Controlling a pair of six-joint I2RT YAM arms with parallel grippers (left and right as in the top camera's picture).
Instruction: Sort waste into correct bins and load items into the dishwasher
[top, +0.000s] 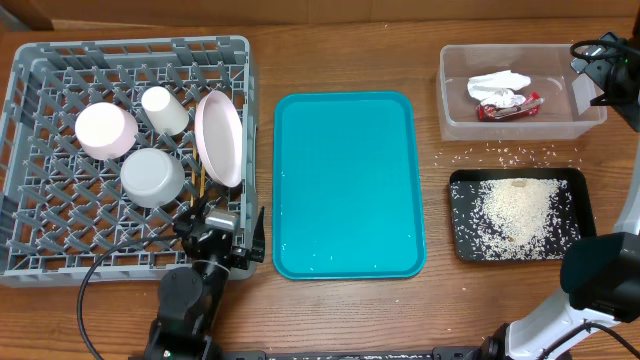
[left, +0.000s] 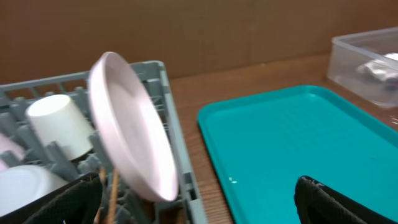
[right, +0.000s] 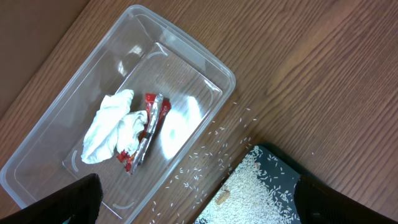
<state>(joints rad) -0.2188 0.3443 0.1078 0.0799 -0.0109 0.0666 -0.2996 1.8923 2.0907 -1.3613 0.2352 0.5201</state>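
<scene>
The grey dishwasher rack (top: 130, 45) holds a pink bowl (top: 105, 130), a white cup (top: 165, 110), a grey-white bowl (top: 152, 177), an upright pink plate (top: 220, 138) and the chopsticks (left: 112, 193). My left gripper (top: 225, 222) hangs open at the rack's front right corner, empty, its view taking in the plate (left: 130, 130). The clear bin (top: 455, 110) contains a white napkin (top: 497, 84) and a red wrapper (top: 510, 106). Rice (top: 518, 210) lies heaped in the black bin (top: 460, 215). High over the clear bin's right end, my right gripper (top: 600, 70) is open and empty.
A teal serving tray (top: 348, 185) lies between the rack and the bins. Scattered rice grains (top: 500, 155) dot the wood between the clear bin and the black one. The right arm's base (top: 600, 280) stands at the front right.
</scene>
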